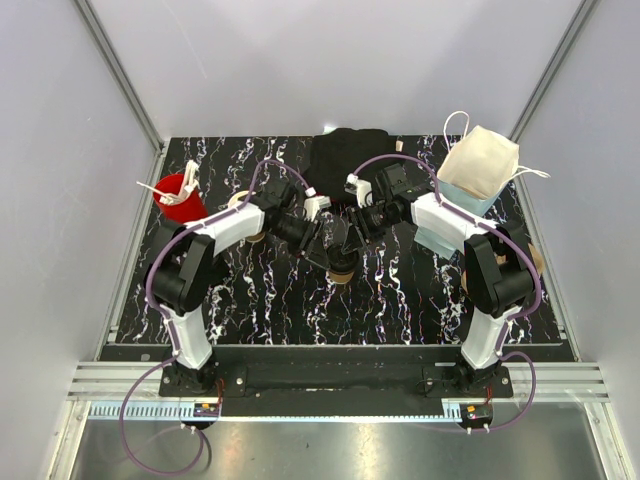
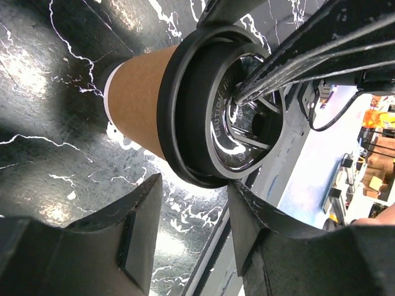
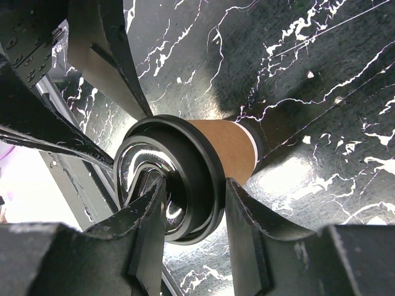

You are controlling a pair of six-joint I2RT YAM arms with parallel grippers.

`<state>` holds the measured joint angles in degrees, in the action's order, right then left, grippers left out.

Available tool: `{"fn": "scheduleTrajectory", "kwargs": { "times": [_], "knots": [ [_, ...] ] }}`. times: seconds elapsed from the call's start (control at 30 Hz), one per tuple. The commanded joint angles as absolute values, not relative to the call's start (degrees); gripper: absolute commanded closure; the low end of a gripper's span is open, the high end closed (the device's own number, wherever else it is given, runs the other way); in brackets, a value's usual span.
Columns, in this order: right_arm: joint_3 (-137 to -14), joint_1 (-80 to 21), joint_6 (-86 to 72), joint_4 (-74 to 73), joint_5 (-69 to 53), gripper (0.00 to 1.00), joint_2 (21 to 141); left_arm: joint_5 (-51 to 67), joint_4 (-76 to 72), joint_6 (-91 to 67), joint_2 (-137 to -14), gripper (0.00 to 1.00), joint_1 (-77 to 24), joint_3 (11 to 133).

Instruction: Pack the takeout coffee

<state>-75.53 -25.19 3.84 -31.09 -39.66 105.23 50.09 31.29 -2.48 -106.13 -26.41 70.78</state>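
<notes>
**Lidded cup flanked by both arms at mid-table**

At your far left, a red cup (image 1: pixel 178 190) of white straws stands near the left edge of the black marbled table (image 1: pixel 250 300). Next comes your left gripper (image 2: pixel 194 184), which meets the takeout coffee (image 2: pixel 139 98) from the left. Its fingers (image 2: pixel 139 234) stand apart at the rim of the black lid (image 2: pixel 191 111), and you cannot tell whether they press the rim or merely flank it. The takeout coffee stands upright about mid-table, with the lid fitted on. Behind it, at the back edge, lies a black bag (image 1: pixel 345 160). From the right, your right gripper (image 3: pixel 195 185) straddles the lid's rim. One finger (image 3: pixel 151 228) is on the glossy top face and the other is against the rim's outside, so the gripper is clamped on the takeout coffee. Farthest right, a cream bag (image 1: pixel 478 160) sits on a pale blue box (image 1: pixel 478 203).
</notes>
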Motion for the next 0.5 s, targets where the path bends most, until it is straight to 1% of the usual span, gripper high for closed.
{"fn": "scheduleTrajectory", "kwargs": {
  "times": [0.0,0.13,0.17,0.27,0.33,0.47],
  "knots": [
    [-73.83,-25.84,6.06,-31.03,-32.87,0.58,105.47,33.92,30.15,1.05,-110.49,0.52,-27.86,70.66],
    [-73.83,-25.84,5.98,-31.03,-32.78,0.58,104.86,38.31,30.49,2.1,-106.44,0.44,-25.85,73.38],
    [-73.83,-25.84,5.98,-31.11,-32.78,0.58,104.68,40.15,30.93,2.37,-105.48,0.4,-25.4,74.17],
    [-73.92,-25.84,5.71,-31.2,-32.78,0.57,103.8,42.27,33.3,3.95,-102.84,0.38,-23.73,78.3],
    [-74.18,-25.93,5.54,-31.2,-32.7,0.56,102.84,42.45,34.98,4.31,-101.87,0.34,-22.77,81.03],
    [-75.23,-25.84,5.36,-31.64,-32.26,0.53,101.17,42.36,35.42,4.39,-100.64,0.32,-22.06,81.48]
  ]
}}
